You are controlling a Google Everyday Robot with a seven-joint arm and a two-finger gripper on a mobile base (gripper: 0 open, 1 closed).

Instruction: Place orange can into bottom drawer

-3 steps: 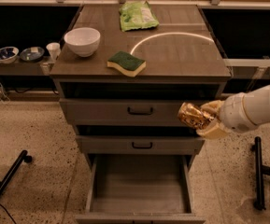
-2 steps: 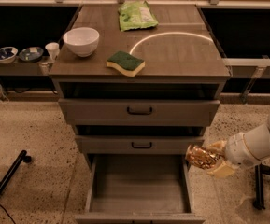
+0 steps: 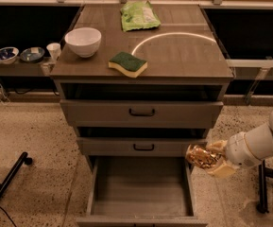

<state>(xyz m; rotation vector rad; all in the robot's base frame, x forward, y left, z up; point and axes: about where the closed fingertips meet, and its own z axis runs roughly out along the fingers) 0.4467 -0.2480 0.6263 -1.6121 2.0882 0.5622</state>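
Observation:
The orange can [image 3: 200, 156] is shiny gold-orange and lies sideways in my gripper [image 3: 210, 159], which is shut on it. The gripper comes in from the right on a white arm and holds the can just above the right wall of the bottom drawer [image 3: 140, 211]. That drawer is pulled open, with plain grey walls and floor and nothing in it. The can is level with the middle drawer's front.
Two shallower drawers with black handles [image 3: 142, 112] sit above, slightly open. On the cabinet top are a white bowl [image 3: 83, 41], a green-yellow sponge [image 3: 128, 64] and a green crinkly bag [image 3: 139, 15]. Small bowls [image 3: 5, 55] sit on a left shelf. Black stand legs [image 3: 263, 193] are at right.
My gripper has carried the can downward, from beside the top drawer's front to beside the middle drawer's front, at the open bottom drawer's right wall.

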